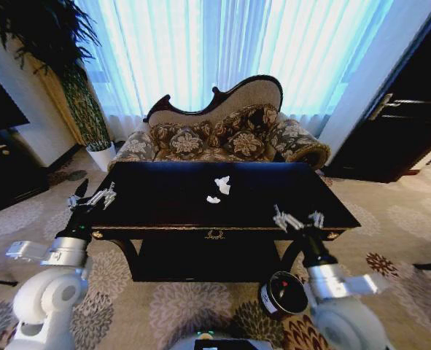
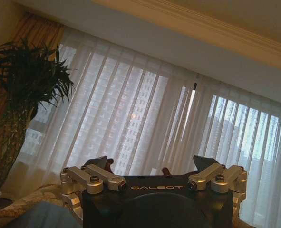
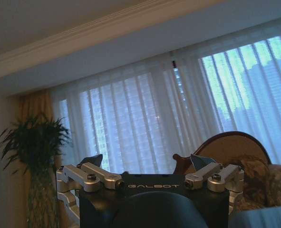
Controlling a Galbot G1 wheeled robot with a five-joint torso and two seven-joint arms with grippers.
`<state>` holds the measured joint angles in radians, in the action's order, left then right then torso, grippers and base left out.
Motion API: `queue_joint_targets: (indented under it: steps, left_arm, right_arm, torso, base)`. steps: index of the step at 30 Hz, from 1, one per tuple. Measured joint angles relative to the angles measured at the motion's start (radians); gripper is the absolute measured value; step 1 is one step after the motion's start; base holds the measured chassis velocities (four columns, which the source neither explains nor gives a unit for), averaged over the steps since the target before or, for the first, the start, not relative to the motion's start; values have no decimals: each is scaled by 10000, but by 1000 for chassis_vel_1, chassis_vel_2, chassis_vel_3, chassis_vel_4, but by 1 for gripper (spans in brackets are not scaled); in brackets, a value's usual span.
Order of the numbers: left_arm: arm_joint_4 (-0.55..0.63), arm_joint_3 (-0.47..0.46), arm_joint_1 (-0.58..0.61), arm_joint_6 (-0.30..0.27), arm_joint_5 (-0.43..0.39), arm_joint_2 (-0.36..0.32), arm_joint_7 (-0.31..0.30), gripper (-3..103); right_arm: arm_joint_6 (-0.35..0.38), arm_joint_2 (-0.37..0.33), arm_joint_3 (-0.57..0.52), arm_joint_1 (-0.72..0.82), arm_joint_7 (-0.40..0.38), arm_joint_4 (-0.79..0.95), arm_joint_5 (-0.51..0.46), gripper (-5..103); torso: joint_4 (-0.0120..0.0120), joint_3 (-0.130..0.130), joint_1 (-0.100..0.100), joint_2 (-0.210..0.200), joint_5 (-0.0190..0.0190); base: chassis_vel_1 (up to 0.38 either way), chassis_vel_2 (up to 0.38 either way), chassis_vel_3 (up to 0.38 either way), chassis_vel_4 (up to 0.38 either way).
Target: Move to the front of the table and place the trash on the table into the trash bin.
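Mid-frame on the table (image 1: 164, 191) lay two light, crushable paper wads (image 1: 222, 185); pinch whole. Left gripper (image 1: 92, 198) and right gripper (image 1: 297, 219) hovered released, empty.

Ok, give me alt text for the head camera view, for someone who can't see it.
A dark glossy table holds two white paper wads; a sofa stands behind it. The left gripper and right gripper, both open, hang at its front corners, with a dark trash bin on the carpet.

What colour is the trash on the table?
White: two paper wads on the dark table, best seen in the head view.
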<state>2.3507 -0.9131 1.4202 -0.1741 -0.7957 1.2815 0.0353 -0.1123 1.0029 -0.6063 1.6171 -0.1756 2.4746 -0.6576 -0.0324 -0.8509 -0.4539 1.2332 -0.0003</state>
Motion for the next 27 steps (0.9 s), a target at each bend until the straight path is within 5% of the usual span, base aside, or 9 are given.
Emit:
queue_joint_targets:
  steps: [15,23,27]
  left_arm:
    - [-324,325,-273,-65,319,58,3,100]
    - [-1010,918,-771,-68,623,6,60,100]
    - [-1298,1064,-983,-50,664,5,84,100]
  right_arm:
    - [1498,-2493,1234,-2863,-973,-2017,813,100]
    - [2430,-5403,1960,-4513,-1484,-2828,-1866,100]
    - [2678,-6001,2883,-5832,-1471,-3199,-2783,100]
  torso:
    - [0,-1,0,-1,3]
    - [-8,0,-1,-1,-1]
    - [-1,0,-1,-1,0]
  base:
    - [0,0,0,0]
    - [0,0,0,0]
    - [0,0,0,0]
